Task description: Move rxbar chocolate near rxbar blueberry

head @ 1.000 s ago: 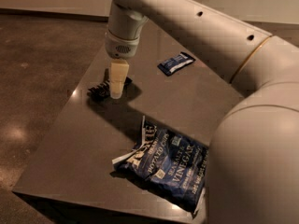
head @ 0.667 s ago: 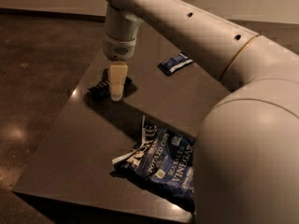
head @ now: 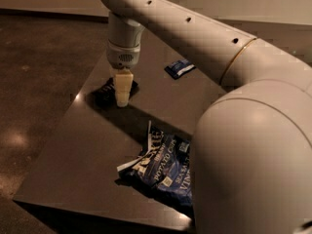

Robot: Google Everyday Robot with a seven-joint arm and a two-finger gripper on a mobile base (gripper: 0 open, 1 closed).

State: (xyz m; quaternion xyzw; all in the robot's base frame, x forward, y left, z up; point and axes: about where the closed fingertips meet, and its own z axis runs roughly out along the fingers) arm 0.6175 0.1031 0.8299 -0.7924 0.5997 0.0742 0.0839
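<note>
The rxbar chocolate, a small flat black wrapper, lies near the table's left edge. My gripper points straight down right at its right end, touching or just above it, and hides part of the bar. The rxbar blueberry, a small dark blue wrapper with a white label, lies flat farther back and to the right, well apart from the black bar. My arm reaches in from the right foreground and arches over the table.
A large crinkled blue potato chip bag lies near the front of the dark table, partly hidden by my arm's big white link. The table's left edge runs close beside the black bar. Brown floor lies beyond.
The gripper has stayed at the black bar and sunk a little toward it. The arm's near link has swung further left across the view. The bars and bag have not moved.
</note>
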